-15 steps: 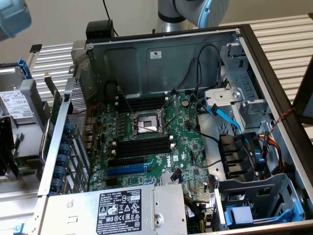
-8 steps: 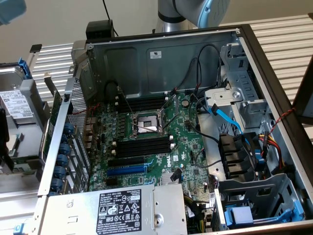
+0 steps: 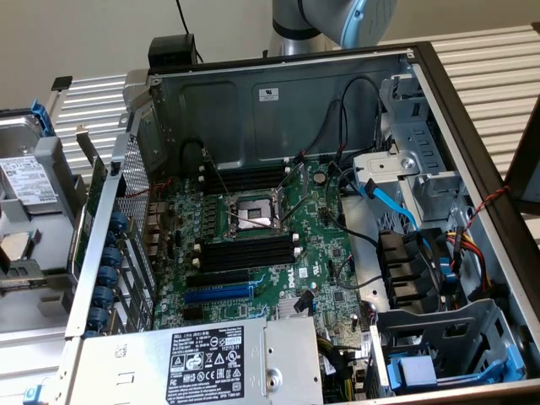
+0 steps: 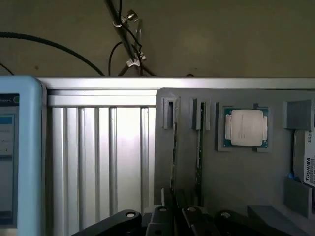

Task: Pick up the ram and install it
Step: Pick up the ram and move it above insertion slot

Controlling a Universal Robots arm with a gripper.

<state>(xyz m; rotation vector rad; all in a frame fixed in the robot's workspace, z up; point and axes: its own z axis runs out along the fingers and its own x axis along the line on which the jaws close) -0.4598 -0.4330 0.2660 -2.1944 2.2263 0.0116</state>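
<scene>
Seen from the exterior view, the open computer case (image 3: 472, 110) takes up most of the frame, with its green motherboard (image 3: 329, 253) facing up. The square CPU socket (image 3: 256, 211) sits in the centre. A bank of long black memory slots (image 3: 245, 253) lies just below it, and a blue slot (image 3: 218, 294) lies lower still. The power supply (image 3: 211, 359) runs along the bottom edge, and a hard drive (image 3: 29, 181) rests outside the case at the exterior view's left. At the top centre, part of the arm (image 3: 337, 21) rises behind the case wall.

The wrist camera looks at a different place, a grey parts tray (image 4: 236, 177) lying on a ribbed metal table (image 4: 98, 157). One ram stick (image 4: 173, 147) stands on edge in a tray groove, with a second ram stick (image 4: 199, 147) just beside it and parallel. A processor chip (image 4: 246, 127) sits in its own pocket near them, and a Toshiba-labelled drive (image 4: 309, 164) lies beyond it. The gripper (image 4: 181, 201) hangs right over the near ends of the two sticks with its jaws drawn narrow. Whether they pinch either stick I cannot tell.
</scene>
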